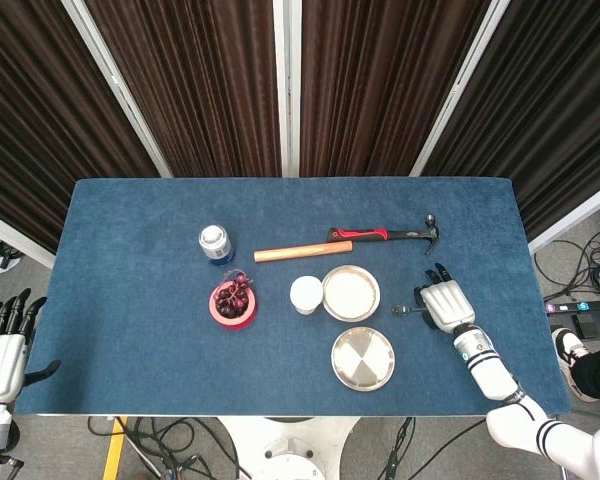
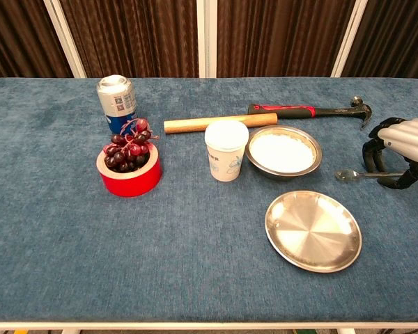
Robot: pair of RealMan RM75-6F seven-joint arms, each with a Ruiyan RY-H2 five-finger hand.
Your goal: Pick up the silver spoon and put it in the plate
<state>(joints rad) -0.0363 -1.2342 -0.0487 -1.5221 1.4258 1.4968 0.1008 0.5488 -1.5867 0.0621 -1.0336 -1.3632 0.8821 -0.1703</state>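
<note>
Both robot hands in view. My right robot hand (image 2: 403, 149) arches over the spoon (image 2: 362, 175) handle, fingers curled down around it; grip uncertain. Spoon lies on the table (image 2: 56, 229), right of the plate (image 2: 313, 230). Left robot hand (image 1: 2, 350) spread, holding nothing.

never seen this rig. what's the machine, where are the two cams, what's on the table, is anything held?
It is a two-armed robot with humanlike hands. The head view looks straight down on the blue table; the chest view looks across it from the front edge.

On the table: a can, grapes in a roll of red tape, a hammer, a white cup, a bowl with white contents, an empty plate and the silver spoon.

The right hand curls around the spoon's handle; whether it grips is unclear. The left hand waits off the table, holding nothing.
</note>
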